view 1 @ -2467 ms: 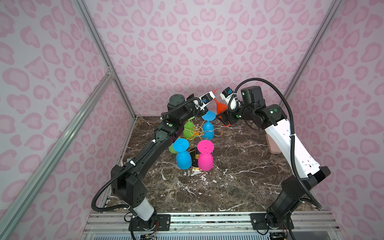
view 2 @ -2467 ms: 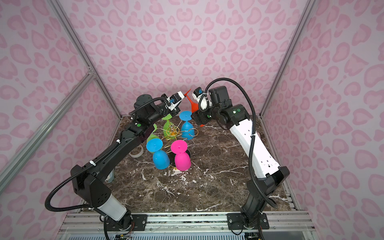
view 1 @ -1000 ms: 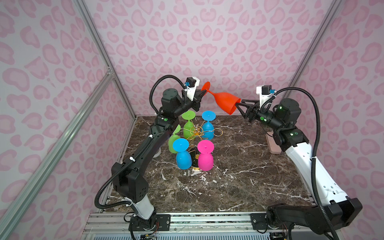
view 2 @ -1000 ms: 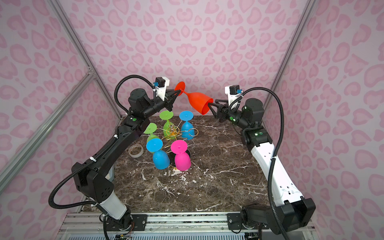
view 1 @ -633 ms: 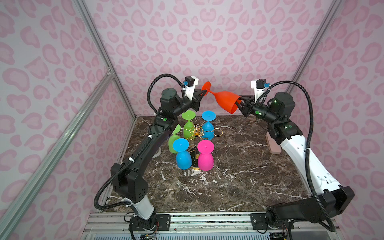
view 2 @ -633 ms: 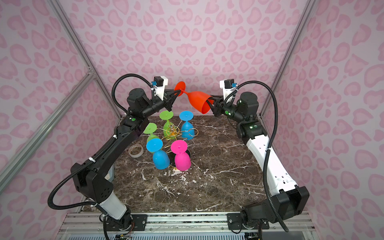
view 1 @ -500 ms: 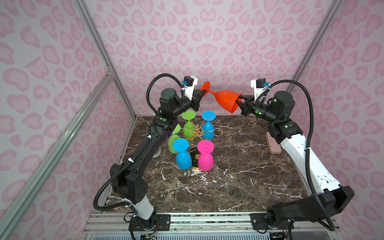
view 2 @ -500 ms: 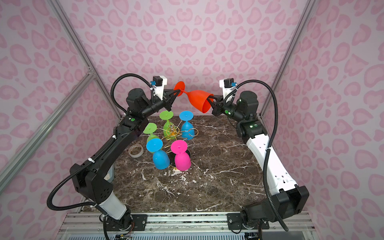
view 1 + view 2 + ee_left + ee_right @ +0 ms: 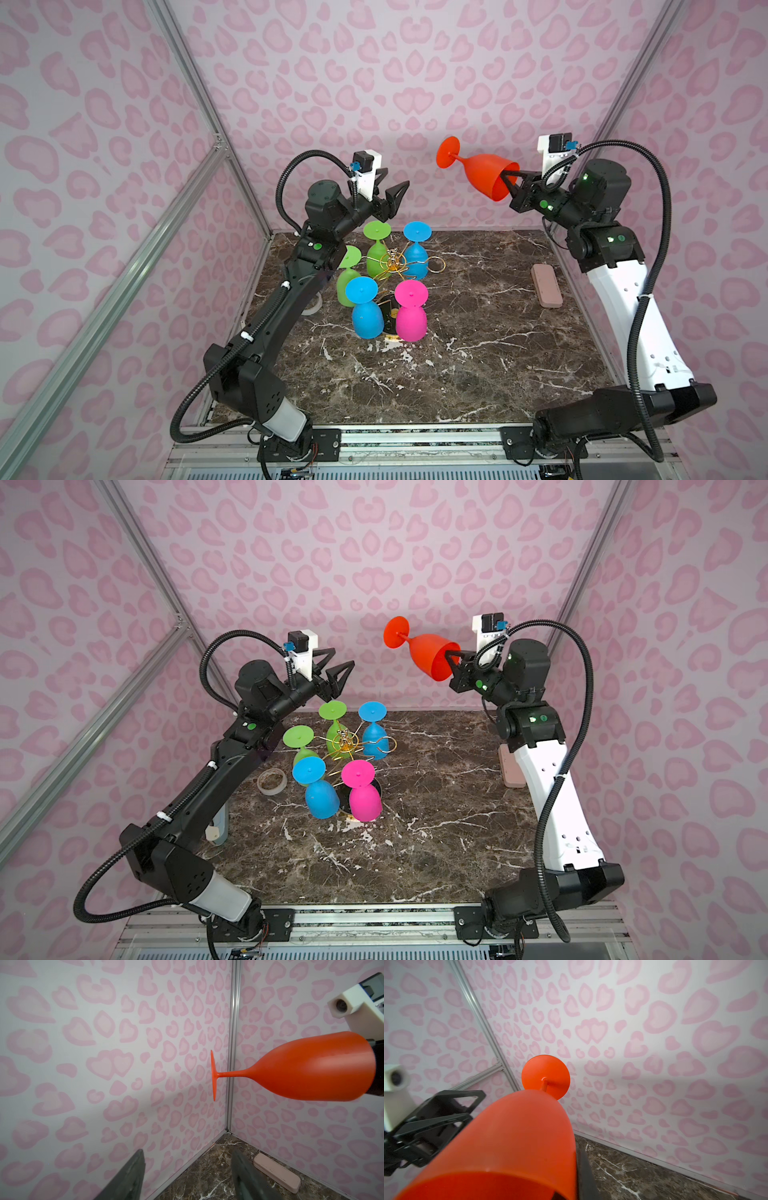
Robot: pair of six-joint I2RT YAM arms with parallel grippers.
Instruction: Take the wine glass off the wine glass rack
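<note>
An orange wine glass hangs sideways in the air high above the back of the table, foot pointing left. My right gripper is shut on its rim, one finger inside the bowl and one outside. My left gripper stands open and empty, apart from the foot, which shows ahead of it in the left wrist view. The gold wire wine glass rack stands below with several green, blue and pink glasses hanging upside down.
A pink flat case lies on the marble table at the right. A tape roll sits left of the rack, under my left arm. Patterned walls close in the back and both sides.
My right gripper has closed on the orange glass's rim. My left gripper has opened, let go of the foot and drawn back to the left; the glass has shifted right with the right arm.
</note>
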